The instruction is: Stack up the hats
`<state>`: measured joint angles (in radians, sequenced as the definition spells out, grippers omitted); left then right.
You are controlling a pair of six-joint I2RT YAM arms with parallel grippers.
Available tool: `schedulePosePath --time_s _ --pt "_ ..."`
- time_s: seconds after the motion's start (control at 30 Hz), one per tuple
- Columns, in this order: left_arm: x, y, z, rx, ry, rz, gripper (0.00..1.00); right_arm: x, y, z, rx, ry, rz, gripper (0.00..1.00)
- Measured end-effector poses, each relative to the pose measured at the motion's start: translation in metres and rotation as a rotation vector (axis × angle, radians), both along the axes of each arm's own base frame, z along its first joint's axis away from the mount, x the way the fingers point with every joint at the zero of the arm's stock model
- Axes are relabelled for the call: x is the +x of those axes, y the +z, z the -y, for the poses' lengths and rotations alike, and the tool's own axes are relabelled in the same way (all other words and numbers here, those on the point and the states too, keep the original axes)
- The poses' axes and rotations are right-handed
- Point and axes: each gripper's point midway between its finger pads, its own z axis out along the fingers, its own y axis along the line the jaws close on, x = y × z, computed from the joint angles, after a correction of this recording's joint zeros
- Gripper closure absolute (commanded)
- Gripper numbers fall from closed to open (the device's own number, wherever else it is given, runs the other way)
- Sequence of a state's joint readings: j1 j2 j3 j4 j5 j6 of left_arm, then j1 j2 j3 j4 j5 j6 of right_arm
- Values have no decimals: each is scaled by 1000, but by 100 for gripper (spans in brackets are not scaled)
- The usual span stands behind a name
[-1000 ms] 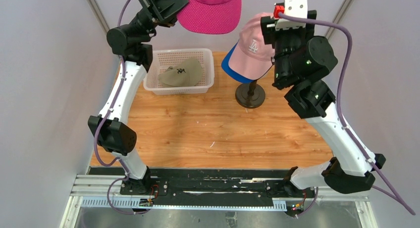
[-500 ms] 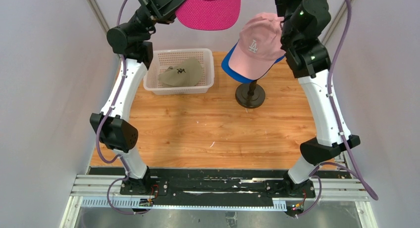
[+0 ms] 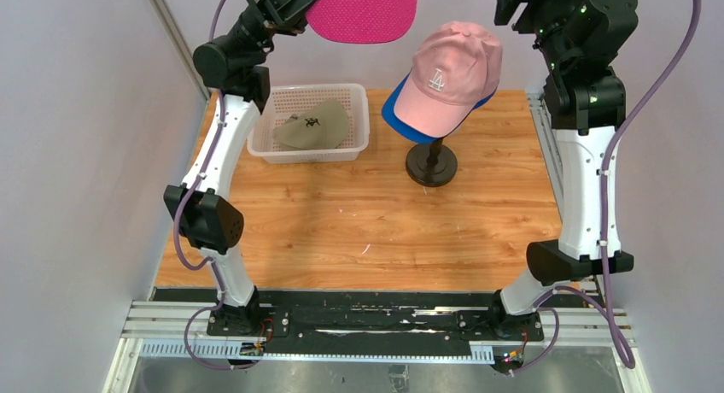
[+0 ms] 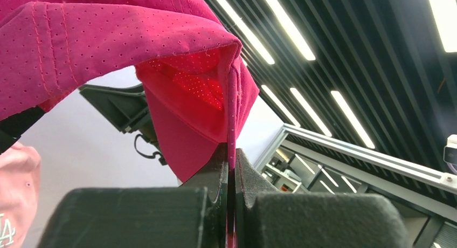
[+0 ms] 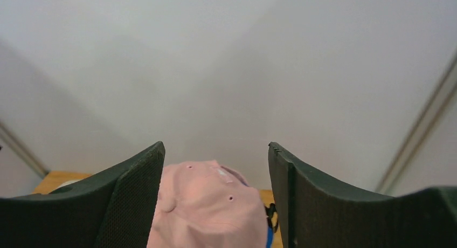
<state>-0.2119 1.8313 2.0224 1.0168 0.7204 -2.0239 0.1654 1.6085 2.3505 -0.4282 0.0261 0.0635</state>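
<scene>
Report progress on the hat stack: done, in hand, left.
Done: the pink cap sits over the blue cap on the stand. In hand: the left gripper is shut on the magenta cap's edge, held high; the right gripper is open and empty. Left: set the magenta cap on the stack, then the khaki cap lying in the white basket.

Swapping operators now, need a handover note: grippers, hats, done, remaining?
Left gripper shut on the magenta cap, held high, off the stack.
Right gripper open, empty, raised near the pink cap, not touching it.
Done: pink cap over the blue cap on the stand.
To do: magenta cap onto the stack, then the khaki cap from the basket.
</scene>
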Motion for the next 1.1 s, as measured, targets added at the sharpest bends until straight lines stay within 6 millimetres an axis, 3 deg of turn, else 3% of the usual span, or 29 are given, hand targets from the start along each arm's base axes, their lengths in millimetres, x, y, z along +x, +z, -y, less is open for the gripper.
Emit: schedulePosePath --time_s 0.37,0.8,1.1 --pt "-11 8 11 -5 -35 30 100 7 -34 -22 217 288 -125 39" --pt "-11 5 20 21 -48 13 100 -26 -13 -71 515 703 -184 48" --pt "-9 -1 37 49 -72 -1 100 -43 -13 -83 611 827 -222 49"
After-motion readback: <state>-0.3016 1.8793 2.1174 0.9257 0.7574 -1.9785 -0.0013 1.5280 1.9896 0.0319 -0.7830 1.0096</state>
